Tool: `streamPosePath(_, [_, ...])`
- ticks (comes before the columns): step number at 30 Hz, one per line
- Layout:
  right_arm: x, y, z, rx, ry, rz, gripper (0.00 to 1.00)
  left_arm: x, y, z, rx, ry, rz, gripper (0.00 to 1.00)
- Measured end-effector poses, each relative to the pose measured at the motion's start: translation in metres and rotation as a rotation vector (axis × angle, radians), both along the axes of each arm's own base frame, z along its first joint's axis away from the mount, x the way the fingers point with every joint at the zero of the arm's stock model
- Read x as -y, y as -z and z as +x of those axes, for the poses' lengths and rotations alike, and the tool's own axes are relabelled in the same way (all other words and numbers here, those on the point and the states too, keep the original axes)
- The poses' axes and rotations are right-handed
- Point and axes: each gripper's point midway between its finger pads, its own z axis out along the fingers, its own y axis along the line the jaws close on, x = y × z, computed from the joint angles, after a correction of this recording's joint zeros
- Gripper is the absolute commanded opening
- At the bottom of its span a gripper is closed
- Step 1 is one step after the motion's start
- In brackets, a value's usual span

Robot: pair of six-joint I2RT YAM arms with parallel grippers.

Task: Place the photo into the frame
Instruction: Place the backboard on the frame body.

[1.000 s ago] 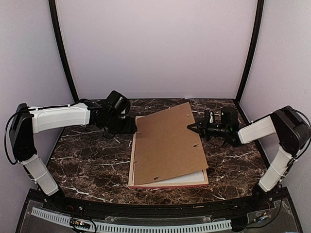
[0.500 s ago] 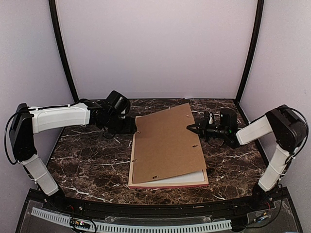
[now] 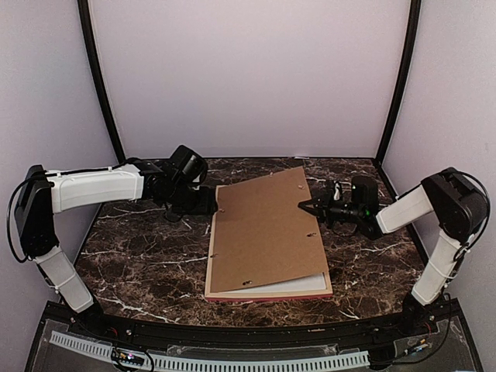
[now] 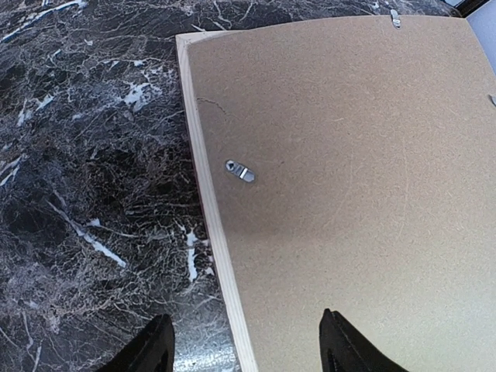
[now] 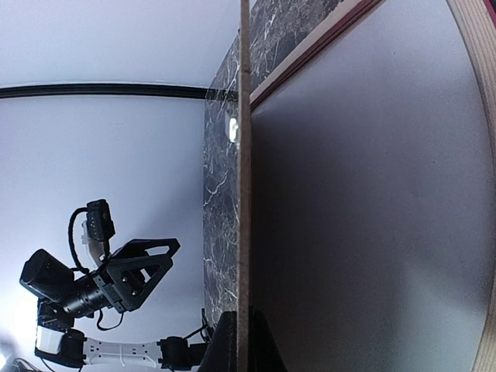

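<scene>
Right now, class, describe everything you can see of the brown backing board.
The backing board is a thin, flat rectangle of plain brown fibreboard with small metal clips near its edges. It lies askew over the frame, with the white back of the photo showing beneath its near edge. The right gripper is shut on its right edge.

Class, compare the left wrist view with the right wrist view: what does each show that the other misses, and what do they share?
Left wrist only: the brown cardboard backing board's flat top face, and the open left gripper over the thin light-wood picture frame's rail. Right wrist only: that board seen edge-on, pinched in the shut right gripper, the photo's plain white back lying in the frame beneath it, and the left arm in the distance. Both: the board, the frame and the dark marble table.
</scene>
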Motion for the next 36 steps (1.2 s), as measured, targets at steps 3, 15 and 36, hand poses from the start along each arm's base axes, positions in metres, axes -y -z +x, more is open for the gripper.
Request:
streamPosePath(3, [0.0006,0.0007,-0.0003,0.000,0.003,-0.002,0.00,-0.0006,0.0006,-0.0007,-0.004,0.000,0.003,0.66])
streamPosePath(15, [0.0030,-0.0007,0.0005,0.006,0.018,-0.014,0.00,-0.0011,0.0012,-0.0013,-0.006,0.000,0.005,0.66])
streamPosePath(36, [0.0046,0.0065,-0.0028,-0.016,0.015,-0.042,0.00,-0.0013,0.0018,-0.0016,-0.008,0.000,0.006,0.66])
